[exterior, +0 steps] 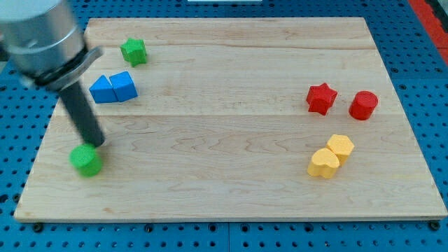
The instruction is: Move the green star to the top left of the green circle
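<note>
Camera view: tip [98, 143] down at the board's [231, 189] left edge, just above and touching or nearly touching the green circle [86, 160]; no pincer here, only a bare rod, so nothing held. Green star [133, 51] well apart toward the view's top, slightly right of the tip, with two blue blocks [113, 88] lying between. Likely needs approaching the star from above to push it down-left, skirting the blue pair.

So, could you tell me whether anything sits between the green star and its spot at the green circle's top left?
Yes: the two blue blocks lie between the green star and the green circle; my tip rests by the circle.
</note>
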Motion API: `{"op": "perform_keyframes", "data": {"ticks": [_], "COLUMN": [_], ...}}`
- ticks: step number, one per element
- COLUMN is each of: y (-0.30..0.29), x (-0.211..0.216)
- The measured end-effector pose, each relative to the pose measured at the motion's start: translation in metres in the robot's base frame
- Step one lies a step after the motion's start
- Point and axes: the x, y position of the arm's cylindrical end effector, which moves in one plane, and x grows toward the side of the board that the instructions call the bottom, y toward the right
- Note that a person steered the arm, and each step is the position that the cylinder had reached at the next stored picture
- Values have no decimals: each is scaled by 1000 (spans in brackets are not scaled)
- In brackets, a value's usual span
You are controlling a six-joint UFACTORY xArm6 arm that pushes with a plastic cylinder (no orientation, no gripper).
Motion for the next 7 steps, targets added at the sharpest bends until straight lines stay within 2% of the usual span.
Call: {"op": "perform_keyframes", "data": {"ticks": [1,2,3,4,5,6,7], "y": [14,100,101,34,14,6,-34], "x": [-6,-85,-210,-279,-286,-279,-262]}}
